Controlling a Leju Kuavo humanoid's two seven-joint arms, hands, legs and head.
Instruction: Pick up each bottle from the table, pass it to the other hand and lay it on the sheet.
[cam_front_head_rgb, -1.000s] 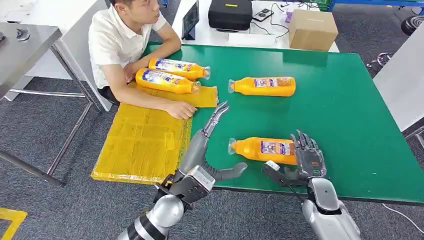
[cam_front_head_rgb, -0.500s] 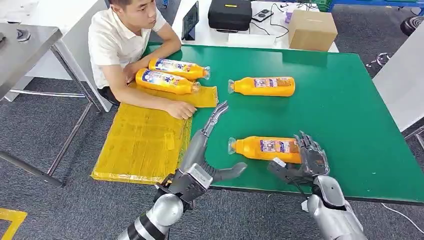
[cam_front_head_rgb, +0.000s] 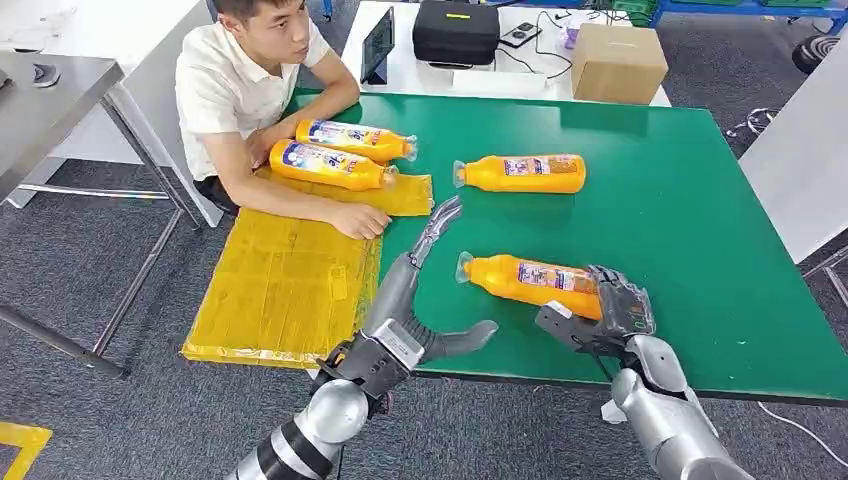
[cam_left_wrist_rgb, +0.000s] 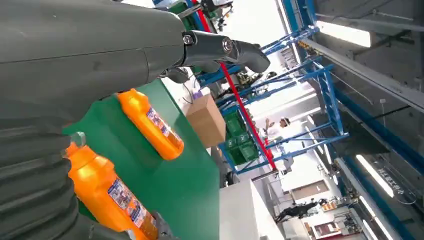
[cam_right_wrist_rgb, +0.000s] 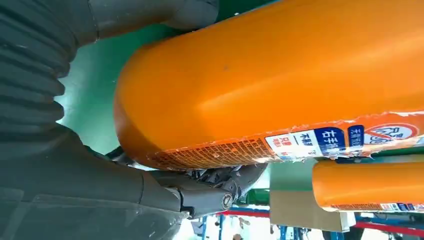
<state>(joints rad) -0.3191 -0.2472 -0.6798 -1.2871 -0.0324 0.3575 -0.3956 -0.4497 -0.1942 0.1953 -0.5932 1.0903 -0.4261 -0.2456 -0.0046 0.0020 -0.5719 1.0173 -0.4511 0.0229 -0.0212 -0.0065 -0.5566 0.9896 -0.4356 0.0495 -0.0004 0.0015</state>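
- Right hand (cam_front_head_rgb: 622, 312) at the near edge of the green rectangular surface (cam_front_head_rgb: 700, 230), fingers wrapped around the base end of the near orange plastic bottle with a printed label (cam_front_head_rgb: 530, 280); thumb beneath, darker fingers over the top.
- Near orange plastic bottle tilted, cap end pointing toward the left hand and angled slightly away from the robot; whether lifted off the green or resting on it, cannot tell.
- In the right wrist view, bottle body (cam_right_wrist_rgb: 280, 85) pressed close against the palm, thumb curved around its rounded end.
- Left hand (cam_front_head_rgb: 420, 290) spread and holding nothing, long fingers stretched forward over the surface, thumb stuck out sideways toward the held bottle's cap, not touching it.
- Yellow flat sheet (cam_front_head_rgb: 285, 285) beside the left arm, draped past the surface's left edge.
- Farther off, a second orange bottle (cam_front_head_rgb: 520, 173) lying on its side on bare green, well apart from both hands.
- On the sheet's far end, two more orange bottles (cam_front_head_rgb: 335, 150) lying side by side, next to a seated person's forearm (cam_front_head_rgb: 290, 195).
- Beyond the surface, brown cardboard box (cam_front_head_rgb: 618, 62) and black case (cam_front_head_rgb: 456, 30) on a white table.
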